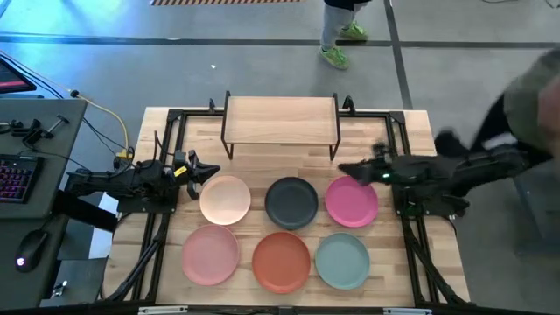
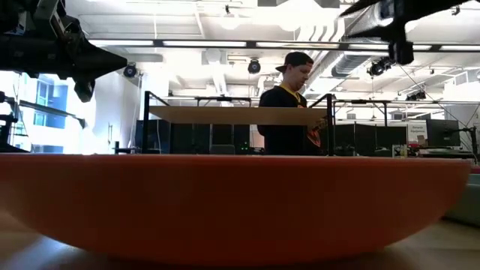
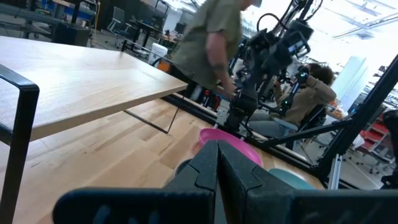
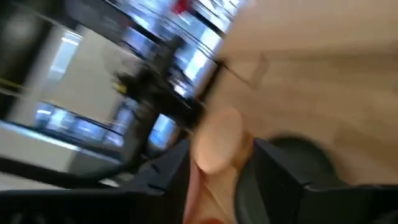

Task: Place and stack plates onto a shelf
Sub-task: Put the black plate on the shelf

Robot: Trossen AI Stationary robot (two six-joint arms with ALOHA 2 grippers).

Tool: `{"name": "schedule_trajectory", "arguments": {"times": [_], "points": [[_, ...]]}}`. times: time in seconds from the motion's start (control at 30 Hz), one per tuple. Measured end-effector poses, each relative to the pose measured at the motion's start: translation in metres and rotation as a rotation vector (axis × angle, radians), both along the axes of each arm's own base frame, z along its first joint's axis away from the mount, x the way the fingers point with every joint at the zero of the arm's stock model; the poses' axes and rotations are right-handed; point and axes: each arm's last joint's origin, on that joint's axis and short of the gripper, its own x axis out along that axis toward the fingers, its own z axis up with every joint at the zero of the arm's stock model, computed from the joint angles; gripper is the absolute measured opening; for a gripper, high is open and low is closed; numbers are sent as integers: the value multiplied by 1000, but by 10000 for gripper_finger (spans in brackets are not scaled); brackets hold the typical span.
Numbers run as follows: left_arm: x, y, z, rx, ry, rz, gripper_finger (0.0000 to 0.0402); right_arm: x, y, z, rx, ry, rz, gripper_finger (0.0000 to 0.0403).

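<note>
Six plates lie flat on the slatted tabletop in two rows. The far row holds the cream plate (image 1: 225, 199), the dark grey plate (image 1: 291, 202) and the magenta plate (image 1: 352, 200). The near row holds the pale pink plate (image 1: 211, 254), the orange-red plate (image 1: 282, 261) and the pale teal plate (image 1: 342, 261). The shelf (image 1: 280, 118) stands on its black legs at the far edge, with nothing on it. My left gripper (image 1: 213, 170) hovers shut just beyond the cream plate's far-left rim. My right gripper (image 1: 343, 170) hovers open above the magenta plate's far rim.
Black frame rails (image 1: 162, 227) run along both sides of the table. A person (image 2: 289, 105) stands behind the shelf, and another blurred figure (image 1: 534, 96) is at the table's right. A side desk with a keyboard (image 1: 17, 175) is on the left. The orange-red plate (image 2: 240, 210) fills the low view.
</note>
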Motion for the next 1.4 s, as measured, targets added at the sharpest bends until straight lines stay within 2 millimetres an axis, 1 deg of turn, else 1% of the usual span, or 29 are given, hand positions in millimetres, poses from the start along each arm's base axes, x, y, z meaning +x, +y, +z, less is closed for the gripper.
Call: {"name": "schedule_trajectory", "arguments": {"times": [0.07,0.17,0.3,0.43,0.53,0.6,0.67,0.77,0.83,1.07,1.3,1.4], "points": [[0,0,0,0,0,0,1,18,3,-5,80,76,-32,170],[0,0,0,0,-1,0,1,47,9,-16,241,196,-97,172],[0,0,0,0,0,0,1,86,19,-31,368,385,-134,172],[0,0,0,0,0,0,1,123,27,-43,408,644,-110,172],[0,0,0,0,0,0,1,139,27,-52,378,892,-113,172],[0,0,0,0,0,0,1,144,25,-61,370,1032,-93,172],[0,0,0,0,0,0,1,149,24,-71,396,1091,-54,172],[0,0,0,0,0,0,1,155,22,-82,433,1050,5,172],[0,0,0,0,0,0,1,157,18,-87,452,1014,1,172],[0,0,0,0,0,0,1,154,9,-89,460,1042,-21,172],[0,0,0,0,0,0,1,162,-4,-103,484,1061,6,172],[0,0,0,0,0,0,1,164,-7,-104,491,1044,8,172]]}}
